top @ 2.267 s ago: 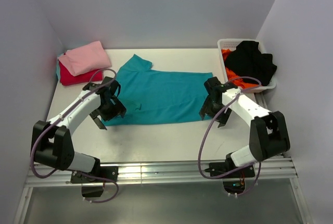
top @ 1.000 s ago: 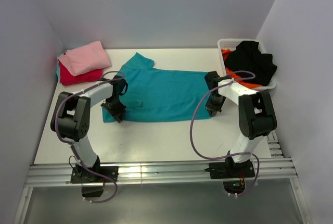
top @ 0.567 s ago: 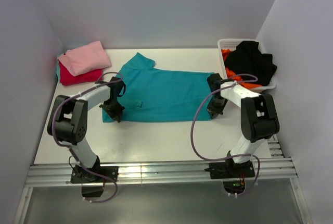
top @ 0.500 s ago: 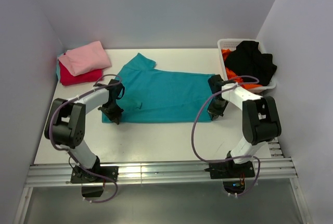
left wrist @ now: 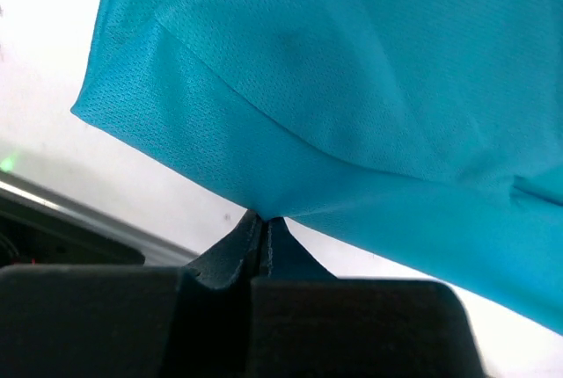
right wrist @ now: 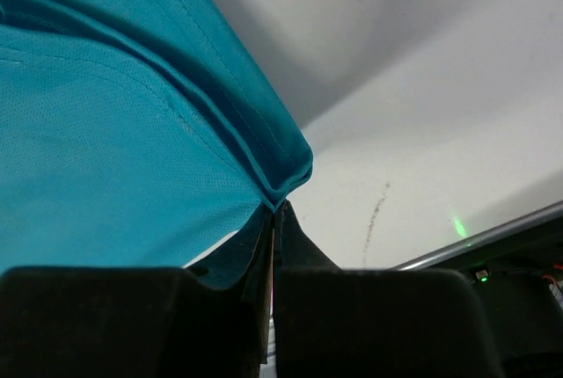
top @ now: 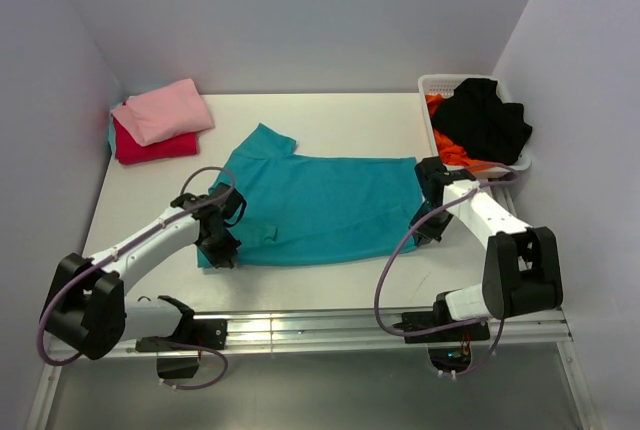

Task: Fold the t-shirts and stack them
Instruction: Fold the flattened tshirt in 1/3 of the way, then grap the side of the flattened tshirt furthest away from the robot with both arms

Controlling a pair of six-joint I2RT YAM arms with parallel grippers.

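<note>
Left arm point(top: 140, 250) and right arm point(top: 480, 215) share white shells and bulky black joints, each trailing a looping purple cable point(top: 383, 280) by the table's point(top: 320, 285) near edge.

Your left gripper point(top: 219, 247) and right gripper point(top: 427, 227) sit at the two near corners of the spread t-shirt point(top: 320, 205). Its cloth lies on the table point(top: 320, 275) between the two sets of jaws and runs away behind them, with a hem corner caught in each. Well behind your left jaws and to their left, three folded t-shirts point(top: 160, 115) lie stacked one on the other at the table's far corner. Behind your right jaws, slightly to their right, stands the basket point(top: 433, 84) with loose t-shirts point(top: 490, 120) heaped in it.
</note>
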